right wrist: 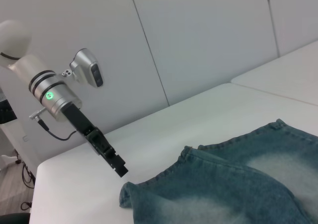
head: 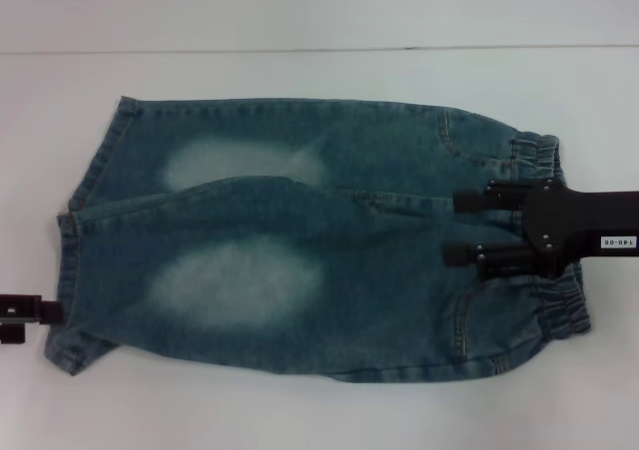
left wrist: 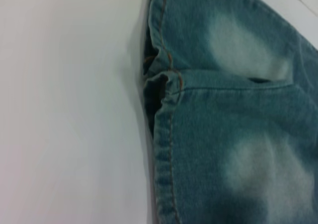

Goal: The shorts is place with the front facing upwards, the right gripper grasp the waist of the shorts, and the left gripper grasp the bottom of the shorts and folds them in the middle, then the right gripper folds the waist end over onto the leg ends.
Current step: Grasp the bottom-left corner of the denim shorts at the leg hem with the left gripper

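Tabletop (head: 319,410): white, bare margin on every side of the garment, widest along the near and far edges.

The shorts (head: 300,235): blue denim, front up, spread flat at the middle of the tabletop; long axis runs across, side to side.

The waist of the shorts (head: 544,156): ruffled band at the robot's right end. The right tool (head: 461,226) lies over it, black fingers spread apart and pointing inward along the cloth, gripping nothing as far as I can judge.

The bottom of the shorts (head: 68,240): hemmed leg openings at the robot's left end. The left tool (head: 22,315) sits just off the near hem corner, apart from it; whether released or clenched, I cannot tell.

Judgement: each arm is nearest its own end, and the fold would travel across the short axis.
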You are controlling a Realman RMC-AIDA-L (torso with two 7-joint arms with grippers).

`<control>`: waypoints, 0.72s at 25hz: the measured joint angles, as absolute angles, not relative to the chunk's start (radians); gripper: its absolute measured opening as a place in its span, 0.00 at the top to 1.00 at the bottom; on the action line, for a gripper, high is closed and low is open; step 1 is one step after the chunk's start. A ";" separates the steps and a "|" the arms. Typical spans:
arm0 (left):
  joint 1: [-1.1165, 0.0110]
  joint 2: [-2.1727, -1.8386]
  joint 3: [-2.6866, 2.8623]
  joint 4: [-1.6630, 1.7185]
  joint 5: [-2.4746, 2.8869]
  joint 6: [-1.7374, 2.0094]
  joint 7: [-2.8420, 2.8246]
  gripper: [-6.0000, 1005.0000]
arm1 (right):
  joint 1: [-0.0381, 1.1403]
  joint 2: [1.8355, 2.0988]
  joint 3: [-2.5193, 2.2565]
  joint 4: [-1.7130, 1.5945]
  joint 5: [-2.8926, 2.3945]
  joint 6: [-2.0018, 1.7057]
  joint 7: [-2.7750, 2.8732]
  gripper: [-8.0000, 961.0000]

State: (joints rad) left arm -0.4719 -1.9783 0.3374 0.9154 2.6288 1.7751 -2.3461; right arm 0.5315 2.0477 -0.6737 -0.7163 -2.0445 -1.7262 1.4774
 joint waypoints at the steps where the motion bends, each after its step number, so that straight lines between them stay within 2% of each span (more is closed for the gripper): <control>1: -0.475 -1.983 0.343 0.915 2.635 1.775 -2.351 0.21 | 0.533 2.048 -0.674 -0.716 -2.044 -1.724 1.477 0.10; 18: -0.485 -1.990 0.366 0.865 2.643 1.754 -2.347 0.21 | 0.556 2.056 -0.680 -0.715 -2.043 -1.714 1.462 0.10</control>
